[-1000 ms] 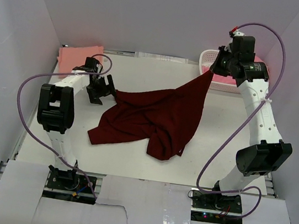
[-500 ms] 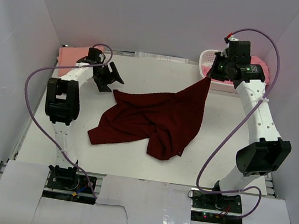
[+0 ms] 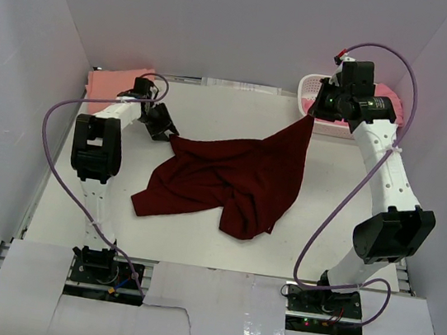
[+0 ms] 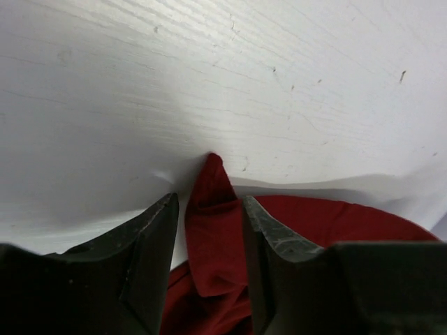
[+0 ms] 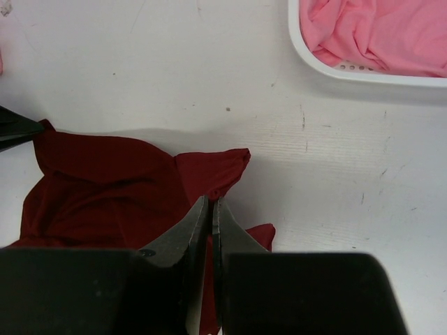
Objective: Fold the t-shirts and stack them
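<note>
**A:** Overhead first. The right gripper (image 3: 315, 116) has one corner of the maroon t-shirt (image 3: 226, 180) pinched, and the cloth rises to a point at its fingertips. The rest spreads crumpled on the table (image 3: 340, 226), nearer the bases and over toward the left arm.

**B:** The left gripper (image 3: 164, 132) is down at the shirt's opposite far corner, right on its edge. The salmon-peach t-shirt (image 3: 114, 85) lies just beyond it, to the outside. A white lattice basket (image 3: 308, 88) sits just behind the right gripper.

**A:** Left wrist now. The left gripper (image 4: 209, 201) has its jaws standing apart with a middling gap. The pointed corner of the maroon t-shirt (image 4: 213, 237) lies on the table between the two fingers (image 4: 150, 251) and pokes just past the tips. Neither pad looks pressed onto the cloth.

**B:** Right wrist. The right gripper (image 5: 209, 209) has its fingers all but together, with a thin fold of the maroon t-shirt (image 5: 105, 188) clamped between them. The bulk of the shirt spreads out left of the tips. The pink t-shirt (image 5: 377, 35) lies in the basket (image 5: 328, 71), ahead and right of the fingers, well apart.
</note>
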You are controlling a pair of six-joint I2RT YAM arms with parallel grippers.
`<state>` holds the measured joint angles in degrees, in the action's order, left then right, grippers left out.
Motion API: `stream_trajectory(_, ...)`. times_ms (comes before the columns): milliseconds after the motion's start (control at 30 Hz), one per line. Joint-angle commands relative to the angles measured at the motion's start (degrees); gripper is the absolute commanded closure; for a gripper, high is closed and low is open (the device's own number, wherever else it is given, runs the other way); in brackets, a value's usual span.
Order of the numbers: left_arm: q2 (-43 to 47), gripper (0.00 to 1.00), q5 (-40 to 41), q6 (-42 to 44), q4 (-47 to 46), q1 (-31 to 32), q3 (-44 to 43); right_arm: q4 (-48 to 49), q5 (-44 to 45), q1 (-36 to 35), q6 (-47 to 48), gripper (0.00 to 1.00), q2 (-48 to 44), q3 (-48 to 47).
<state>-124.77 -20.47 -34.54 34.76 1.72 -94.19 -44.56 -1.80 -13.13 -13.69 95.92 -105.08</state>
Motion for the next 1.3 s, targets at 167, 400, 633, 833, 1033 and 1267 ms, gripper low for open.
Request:
stream_trajectory(167,-0.91,0.61,1.75,0.62,1.27,-0.22,-1.17,2.9,-0.75,0.29,0.69,0.92,-3.19,0.84)
stream_trajectory(400,-1.97,0.85,3.94,1.41,3.11,-0.22,-4.24,2.72,-1.1,0.29,0.95,0.92,-3.46,0.66)
stream_trajectory(633,0.49,1.0,4.65,4.39,11.35,-0.31,-13.89,2.02,-3.64,0.29,1.3,0.92,-3.46,-1.0)
stream_trajectory(833,4.44,1.0,10.18,9.05,21.83,-0.31,-27.97,-4.05,-9.08,-0.41,3.85,0.92,-1.78,-11.55)
stream_trajectory(1033,18.03,1.0,19.05,11.95,24.74,-0.31,-22.55,0.51,-14.19,-1.38,3.67,0.92,-11.87,-8.75)
stream_trajectory(1267,36.48,0.99,29.87,13.01,24.74,-1.63,-10.16,3.6,-16.99,-1.46,3.76,0.92,-21.29,-6.02)
